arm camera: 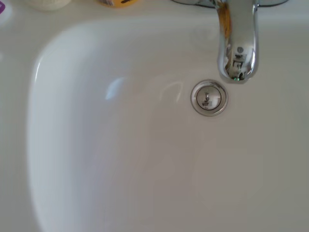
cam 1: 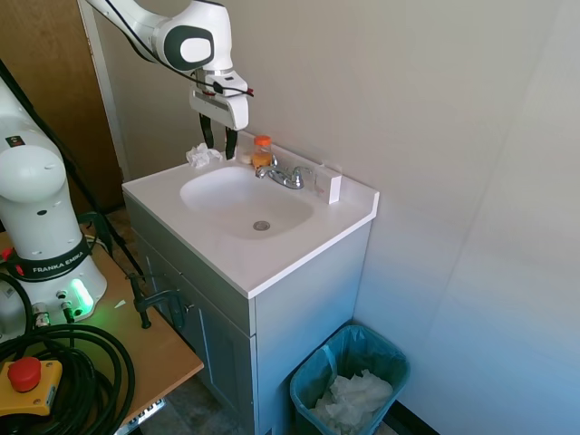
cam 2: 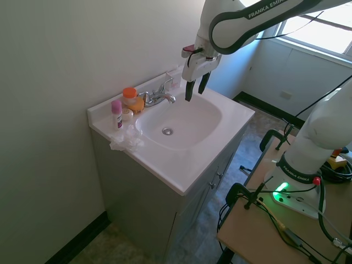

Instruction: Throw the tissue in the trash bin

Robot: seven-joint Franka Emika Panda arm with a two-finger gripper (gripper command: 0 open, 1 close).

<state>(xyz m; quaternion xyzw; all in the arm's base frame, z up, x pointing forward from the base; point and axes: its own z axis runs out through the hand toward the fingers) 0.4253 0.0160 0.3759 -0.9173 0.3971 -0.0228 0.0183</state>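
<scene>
**Hovering over the sink, nothing in my grasp**

Reaching out from my base, my arm bends down at the wrist so that my gripper (cam 1: 219,145) points straight down above the sink (cam 1: 246,201), raised clear of the basin. My two fingers hang apart with a plain gap between them, released and empty; the second exterior view confirms this (cam 2: 196,88).

Findings, all placed relative to the sink:

- The tissue (cam 1: 202,156) lies crumpled on the countertop at the sink's rim, at the end of the counter away from the trash bin. It is also seen in the second exterior view (cam 2: 125,141), on the counter edge beside the basin. I am not touching it.
- The faucet (cam 1: 283,174) stands at the back rim of the sink; its chrome spout (arm camera: 236,43) reaches over the basin, near the drain (arm camera: 208,98).
- An orange-capped bottle (cam 1: 262,150) stands behind the sink beside the faucet.
- A small pink-capped bottle (cam 2: 116,114) stands on the counter behind the tissue.
- The trash bin (cam 1: 349,379) sits on the floor well below the sink, beside the grey cabinet (cam 1: 304,335), lined with a teal bag and already holding white crumpled paper (cam 1: 355,399).
</scene>
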